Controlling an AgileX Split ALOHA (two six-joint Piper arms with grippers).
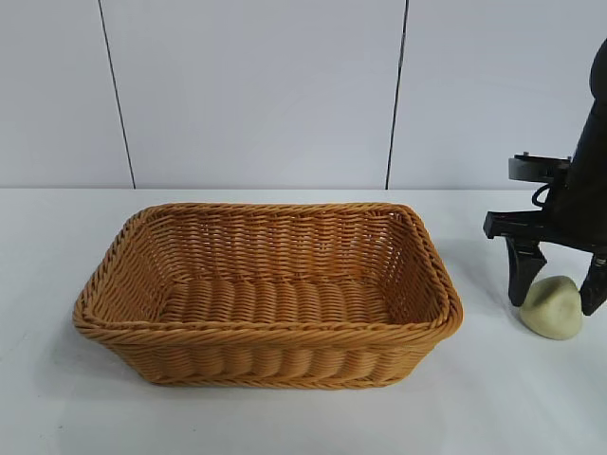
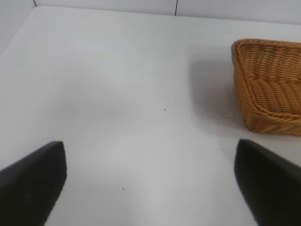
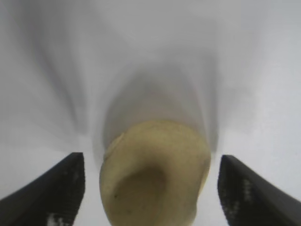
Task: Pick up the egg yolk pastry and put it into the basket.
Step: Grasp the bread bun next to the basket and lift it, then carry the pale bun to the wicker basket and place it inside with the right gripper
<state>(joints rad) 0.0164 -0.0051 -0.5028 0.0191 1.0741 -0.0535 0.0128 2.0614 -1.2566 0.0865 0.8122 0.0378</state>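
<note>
**Right end effector straddles the pastry beside the basket**

The right end effector points straight down at the right edge of the exterior view, its two dark fingers standing on either side of the egg yolk pastry. The pastry, a pale yellow-cream lump with a dent in its top, sits on the white tabletop, well to the right of the basket and apart from it. In the right wrist view the pastry fills the space between the fingers, yet a strip of bare tabletop shows on each side of it, so the jaws stand partly open around it and are not gripping it. The pastry rests on the surface, not lifted.

The basket, orange-brown wicker with a thick braided rim, stands in the middle of the tabletop with nothing inside it.

The left end effector appears only in its own wrist view, with its fingers spread wide over bare tabletop and holding nothing; a corner of the basket lies ahead of it, near but apart
</note>
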